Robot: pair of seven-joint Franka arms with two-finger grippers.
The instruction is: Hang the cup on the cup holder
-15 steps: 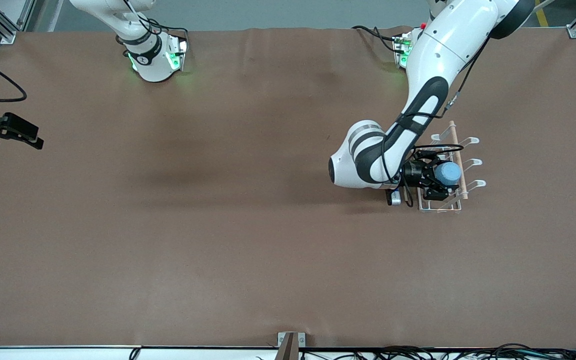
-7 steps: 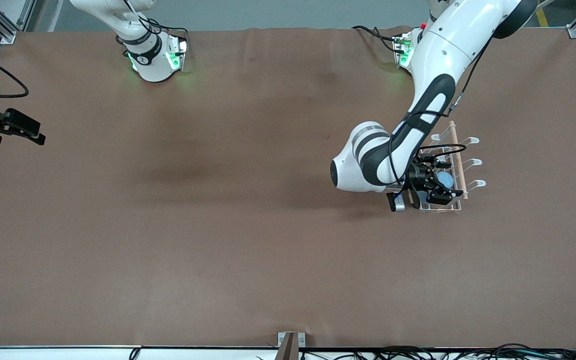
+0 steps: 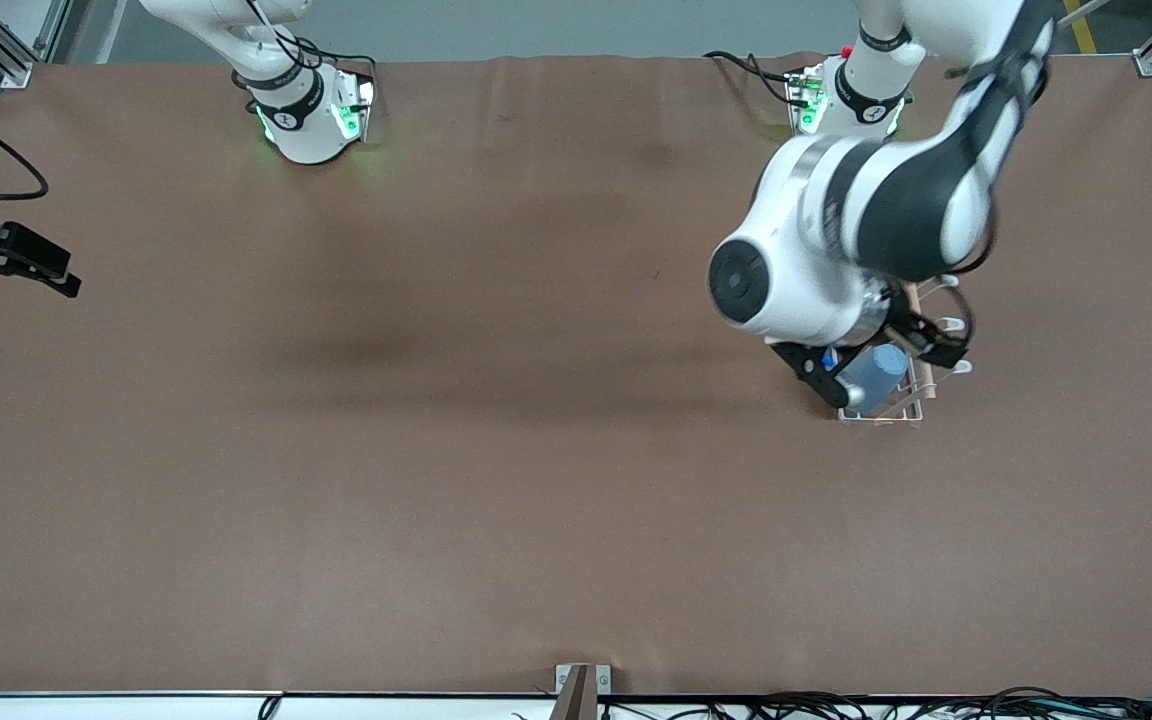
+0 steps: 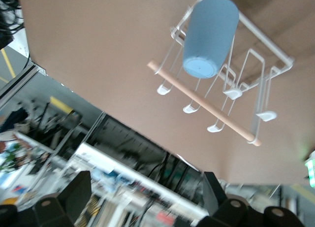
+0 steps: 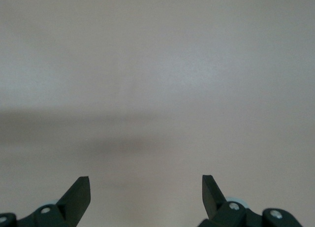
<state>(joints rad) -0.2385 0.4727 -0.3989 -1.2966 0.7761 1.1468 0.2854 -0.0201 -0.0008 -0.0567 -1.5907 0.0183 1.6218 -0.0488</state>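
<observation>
The light-blue cup (image 3: 874, 380) hangs bottom-up on a prong of the white wire cup holder (image 3: 896, 415), at the left arm's end of the table. In the left wrist view the cup (image 4: 209, 37) sits tilted on a prong beside the wooden rod (image 4: 216, 112). My left gripper (image 3: 884, 355) is up in the air over the cup and the rack, open and empty (image 4: 146, 192), clear of the cup. My right gripper (image 3: 28, 285) waits at the right arm's end of the table, open and empty (image 5: 146, 187), over bare brown table.
The brown table cover (image 3: 496, 450) spreads around the rack. The left arm's large white elbow (image 3: 786, 280) hangs over the table beside the rack. Cables and a bracket (image 3: 576, 690) lie along the table edge nearest the front camera.
My left gripper held the cup over the rack, lowered it onto a prong, let go and rose away with the arm swung up. The right gripper barely shifted.
</observation>
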